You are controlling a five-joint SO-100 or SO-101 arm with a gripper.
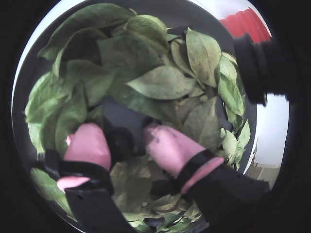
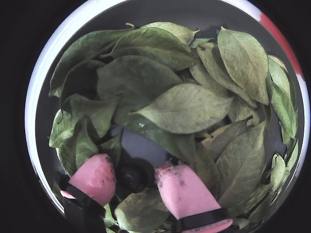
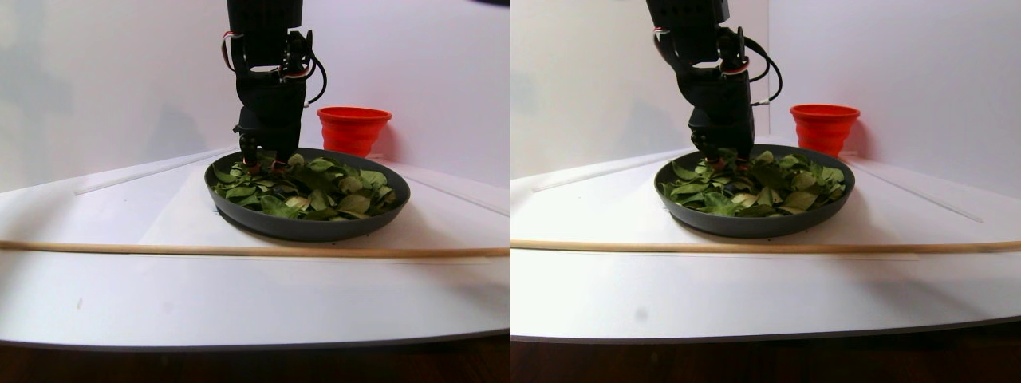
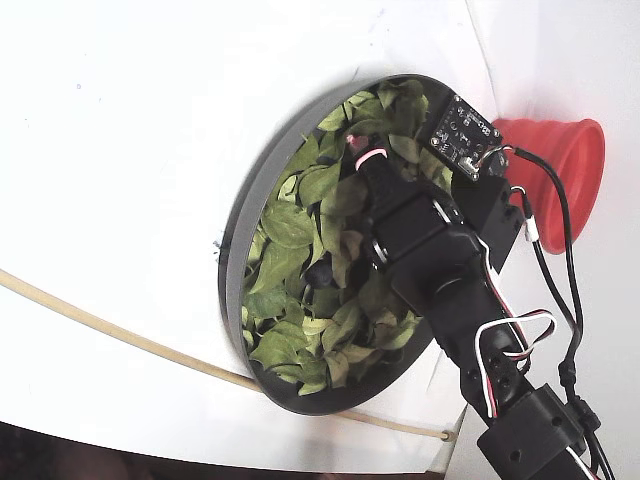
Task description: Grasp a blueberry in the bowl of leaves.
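Evidently the grasp itself was the step in hand: in a wrist view the gripper [image 1: 127, 143] sat low in the bowl [image 1: 19, 87], its two pink rubbery fingertips [image 1: 87, 143] parted a little, with a dark rounded thing between them that I took for the blueberry [image 1: 121, 141], though it was too dim there to be sure. In another wrist view the blueberry [image 2: 132, 174] showed better, a small, smooth, dark ball lying on bare grey bowl floor in a gap among the leaves [image 2: 184, 107], with a pink pad just beside it on each side; whether the pads touched it I could not tell. The leaves were oval, matte, veined and loosely overlapped. In the stereo pair view the arm stood nearly upright over the far side of the shallow dark bowl [image 3: 311, 227], the ribbed red cup [image 3: 353, 128] behind it and a thin wooden rod [image 3: 239, 250] lying across the white table [image 3: 239, 311]. In the fixed view the gripper's body hid the berry. The next move, I judged, called for a gentle squeeze, since so soft and round a fruit could crush or roll out.
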